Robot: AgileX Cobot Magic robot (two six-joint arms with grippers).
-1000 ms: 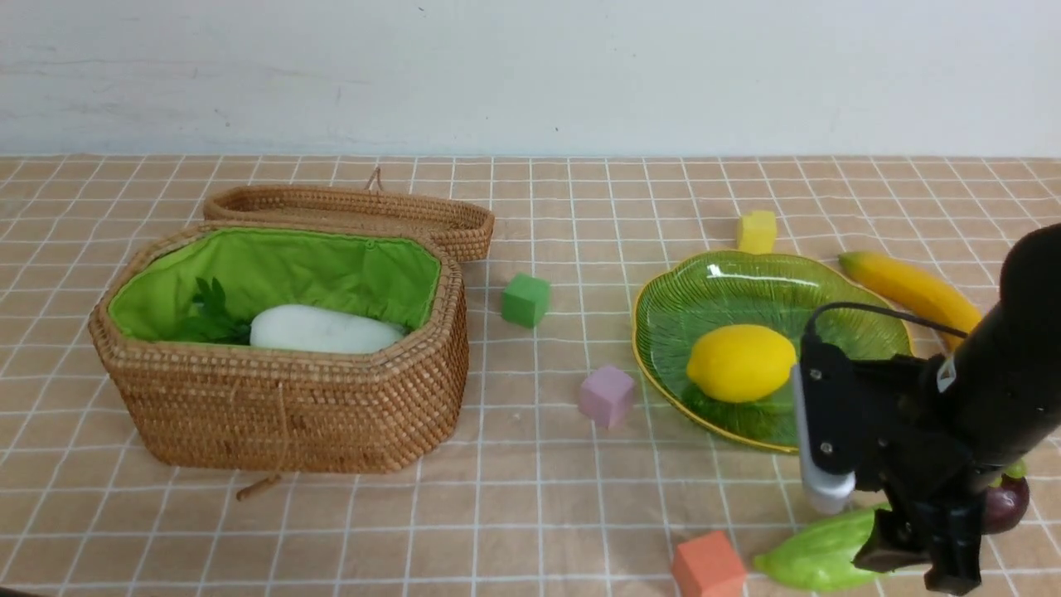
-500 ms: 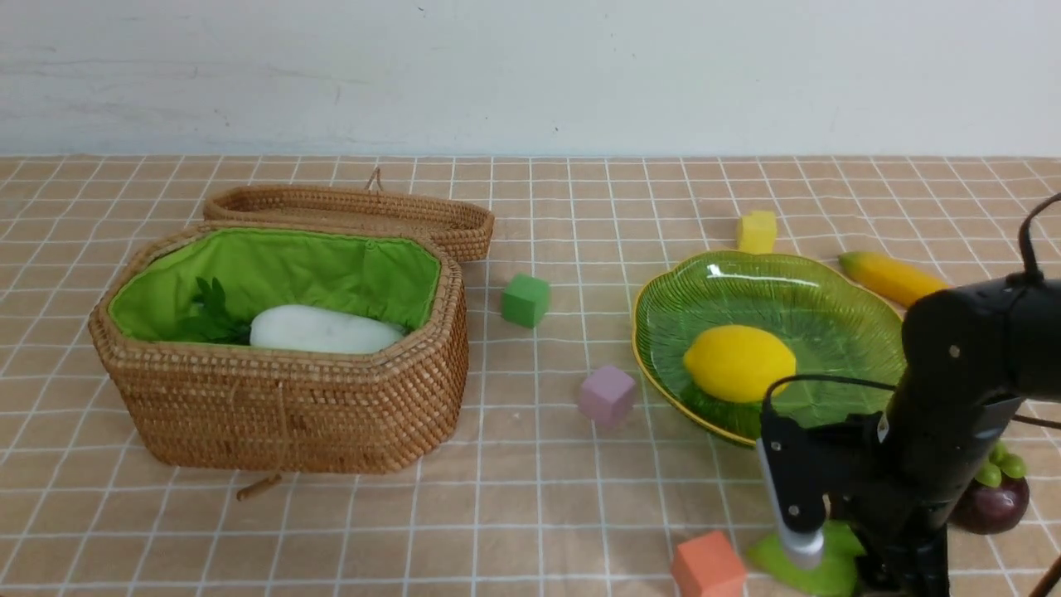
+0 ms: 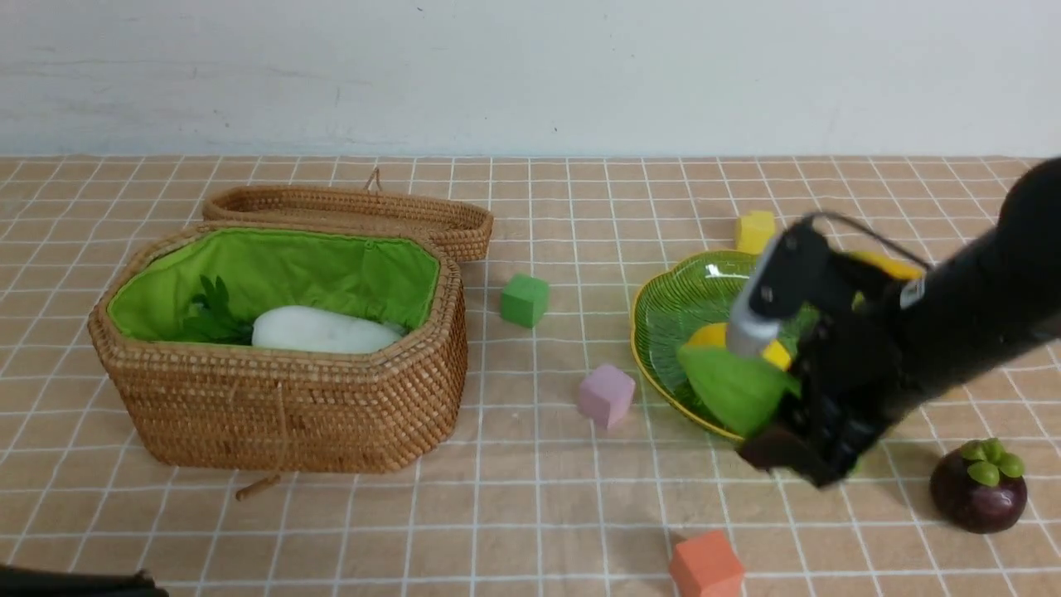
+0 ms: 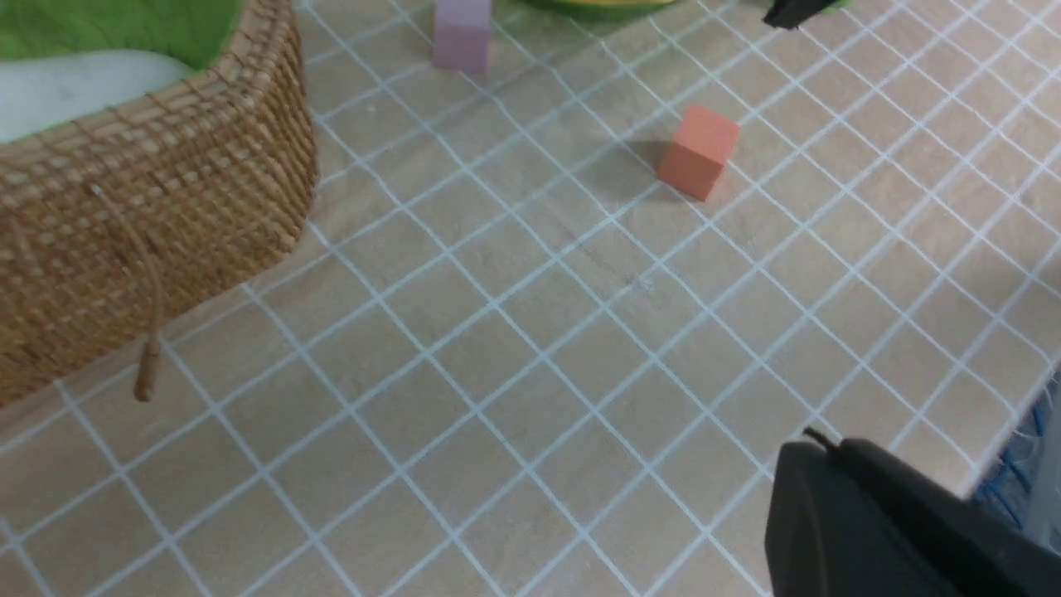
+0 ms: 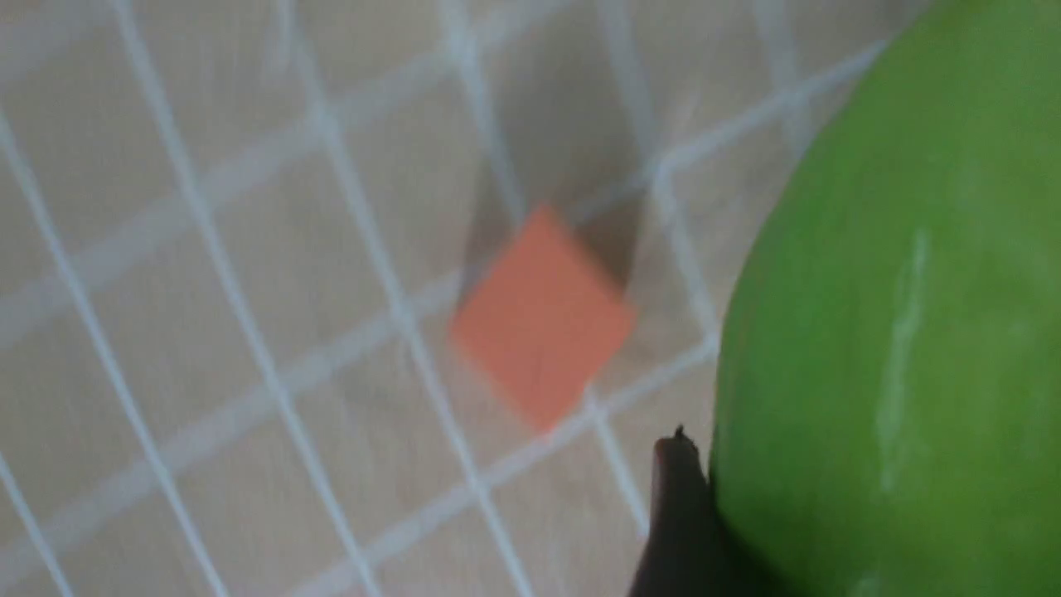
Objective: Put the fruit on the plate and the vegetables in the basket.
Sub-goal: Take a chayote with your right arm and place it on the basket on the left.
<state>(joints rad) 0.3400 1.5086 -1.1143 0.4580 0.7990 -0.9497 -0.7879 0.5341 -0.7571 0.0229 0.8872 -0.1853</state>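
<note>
Right pincer (image 3: 792,435) pinching gourd (image 3: 733,388) near one end, clear of counter (image 3: 530,514); gourd looks light, waxy, bumpy, may pivot, so you better grip nearer middle and carry gently to basket (image 3: 282,414)

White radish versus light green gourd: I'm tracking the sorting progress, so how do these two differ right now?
The white leafy radish lies inside the woven wicker basket; the light green gourd is outside it, lifted in the right gripper. The radish is white with dark green leaves at one end; what shows of the gourd is plain light green. Both are elongated vegetables.
</note>
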